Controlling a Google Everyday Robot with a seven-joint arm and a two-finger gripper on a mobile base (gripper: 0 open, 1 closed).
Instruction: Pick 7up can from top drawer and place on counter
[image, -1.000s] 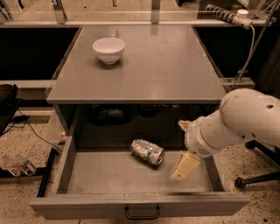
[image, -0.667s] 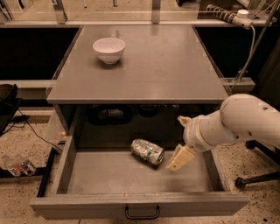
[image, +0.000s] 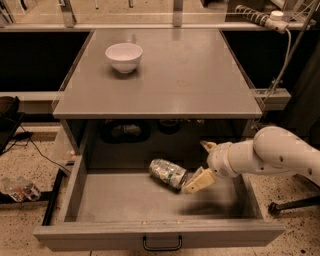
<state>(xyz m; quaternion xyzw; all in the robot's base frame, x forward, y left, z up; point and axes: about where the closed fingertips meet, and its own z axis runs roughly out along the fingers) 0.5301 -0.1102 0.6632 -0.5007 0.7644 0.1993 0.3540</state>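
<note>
The 7up can (image: 167, 173) lies on its side in the open top drawer (image: 125, 200), a little right of the middle. It is silvery with green markings and slightly dented. My gripper (image: 201, 164) reaches into the drawer from the right on a white arm. It is open, with one cream finger (image: 198, 181) low beside the can's right end and the other finger (image: 207, 146) farther back. It holds nothing. The grey counter (image: 185, 75) lies above the drawer.
A white bowl (image: 124, 56) stands at the back left of the counter. The black pull handle (image: 162, 244) is on the drawer front. Dark objects sit in the shadow at the back of the drawer. Cables and clutter lie on the speckled floor at left.
My gripper has moved left inside the drawer, from near the right wall up to the can's right end. The can has not moved.
</note>
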